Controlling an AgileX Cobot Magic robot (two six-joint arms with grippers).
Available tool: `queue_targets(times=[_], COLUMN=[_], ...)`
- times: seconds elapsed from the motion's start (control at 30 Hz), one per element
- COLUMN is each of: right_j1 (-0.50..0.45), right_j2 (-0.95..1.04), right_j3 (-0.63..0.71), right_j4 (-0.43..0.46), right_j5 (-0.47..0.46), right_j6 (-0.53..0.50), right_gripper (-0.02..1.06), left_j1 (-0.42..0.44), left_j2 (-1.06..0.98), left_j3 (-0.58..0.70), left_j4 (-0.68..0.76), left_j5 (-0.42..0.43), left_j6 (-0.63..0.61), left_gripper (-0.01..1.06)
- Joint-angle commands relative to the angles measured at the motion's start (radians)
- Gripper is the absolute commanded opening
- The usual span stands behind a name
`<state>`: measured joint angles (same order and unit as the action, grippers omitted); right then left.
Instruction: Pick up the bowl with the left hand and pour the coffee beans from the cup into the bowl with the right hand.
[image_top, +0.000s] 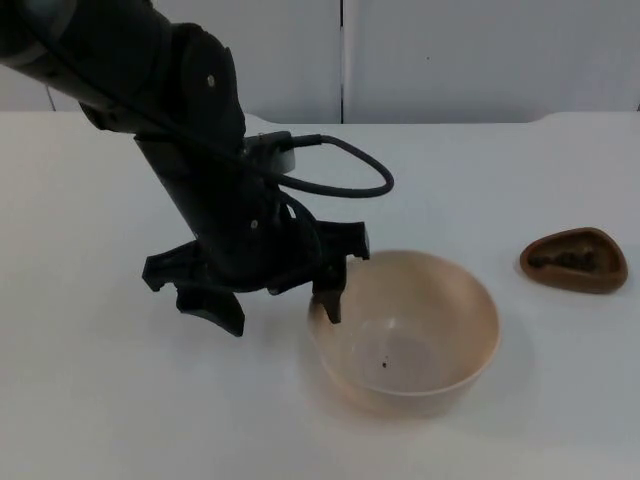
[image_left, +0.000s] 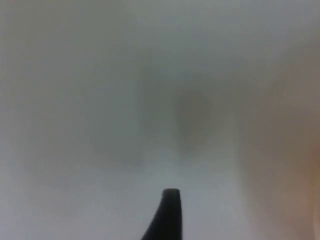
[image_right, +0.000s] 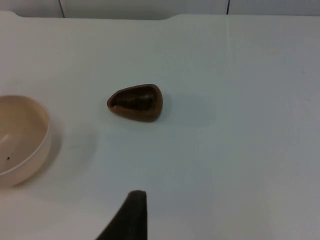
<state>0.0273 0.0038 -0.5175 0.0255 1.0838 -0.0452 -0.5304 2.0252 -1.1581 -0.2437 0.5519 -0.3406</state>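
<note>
Top view: left gripper (image_top: 283, 308) spread wide, holding nothing, one fingertip at the cream bowl (image_top: 405, 332) left rim; brown cup (image_top: 574, 260) far right. Right wrist view: cup (image_right: 135, 102) beside bowl (image_right: 20, 137), apart

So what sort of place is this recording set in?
Most likely a lab test bench: a plain white table top ending at a grey partition wall, with just a cream bowl and a small brown cup set out for the left gripper.
</note>
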Motion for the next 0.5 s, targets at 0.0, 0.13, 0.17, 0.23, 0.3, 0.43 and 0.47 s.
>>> queue_targets(times=[0.0, 0.13, 0.17, 0.23, 0.3, 0.43, 0.47], right_j1=[-0.006, -0.006, -0.006, -0.006, -0.006, -0.006, -0.006], right_j2=[-0.004, -0.004, -0.004, -0.004, -0.004, -0.004, -0.004], right_j3=[0.002, 0.002, 0.002, 0.002, 0.002, 0.002, 0.002], right_j4=[0.002, -0.001, -0.001, -0.001, -0.001, -0.001, -0.001], right_j5=[-0.005, -0.005, -0.005, -0.005, -0.005, -0.005, -0.005], right_j6=[0.002, 0.004, 0.004, 0.005, 0.005, 0.005, 0.005], right_gripper=[1.05, 1.05, 1.05, 1.05, 1.05, 1.05, 1.05], left_j1=[-0.008, -0.008, -0.008, -0.008, -0.008, -0.01, -0.012], left_j2=[-0.001, -0.001, -0.001, -0.001, -0.001, -0.001, -0.001], left_j3=[-0.005, -0.005, -0.005, -0.005, -0.005, -0.005, -0.005], left_j4=[0.008, 0.008, 0.008, 0.008, 0.006, -0.001, 0.002], left_j5=[-0.009, -0.01, -0.01, -0.011, -0.011, -0.011, -0.013], left_j6=[-0.005, -0.005, -0.005, -0.005, -0.005, -0.005, -0.005], left_gripper=[0.7, 0.54, 0.54, 0.47, 0.37, 0.18, 0.12])
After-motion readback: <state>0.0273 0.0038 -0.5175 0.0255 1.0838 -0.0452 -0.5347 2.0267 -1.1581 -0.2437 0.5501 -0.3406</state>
